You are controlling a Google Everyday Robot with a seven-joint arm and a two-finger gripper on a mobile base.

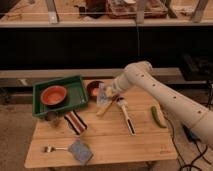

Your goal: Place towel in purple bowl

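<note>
While the arm (165, 95) reaches left across the table (110, 145), the gripper (104, 93) hangs beside the purple bowl (93, 88). It grips the pale towel (102, 96).

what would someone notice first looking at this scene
The big white robot arm sweeps in from the right across the wooden table, its gripper holding a pale towel just beside the small dark bowl near the table's back edge. To the left, a green tray holding an orange bowl stands out.
</note>
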